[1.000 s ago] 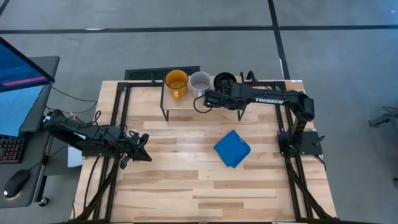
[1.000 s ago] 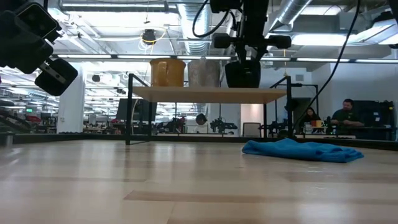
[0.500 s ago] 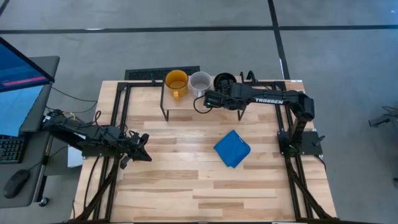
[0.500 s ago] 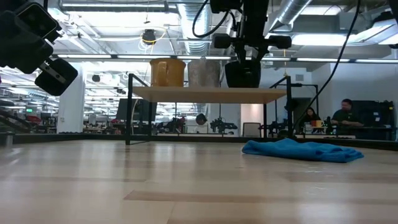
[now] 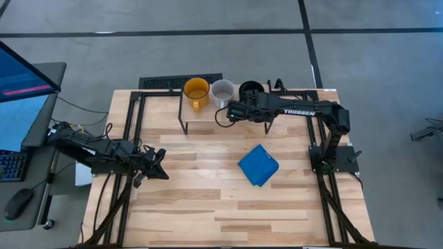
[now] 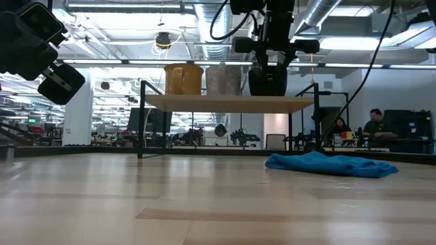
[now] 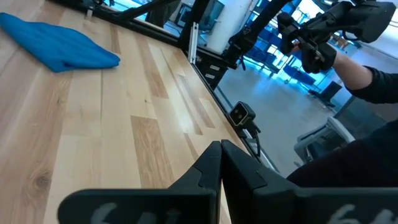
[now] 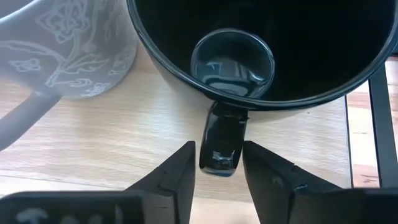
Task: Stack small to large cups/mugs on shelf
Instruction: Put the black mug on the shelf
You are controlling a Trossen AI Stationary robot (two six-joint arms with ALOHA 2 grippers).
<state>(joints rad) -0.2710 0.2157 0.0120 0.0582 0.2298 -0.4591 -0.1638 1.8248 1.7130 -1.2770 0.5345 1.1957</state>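
On the shelf (image 5: 201, 115) at the table's far edge three mugs stand upright in a row on their bases: yellow-orange (image 5: 196, 90), light grey with a flower pattern (image 5: 222, 90) and black (image 5: 250, 88). My right gripper (image 8: 219, 171) is open, slanting down from the near side. Its fingers stand on either side of the black mug's handle (image 8: 221, 146), a little off it. The black mug (image 8: 261, 50) rests on the shelf board beside the grey mug (image 8: 68, 43). My left gripper (image 5: 160, 166) is shut and hovers at the table's left, holding nothing.
A crumpled blue cloth (image 5: 258, 164) lies on the tabletop right of centre, near the right arm's base. A keyboard, a mouse and a monitor sit beyond the table's left edge. People sit in the room behind (image 6: 378, 126). A person's sleeve (image 7: 373, 81) shows past the table's near side.
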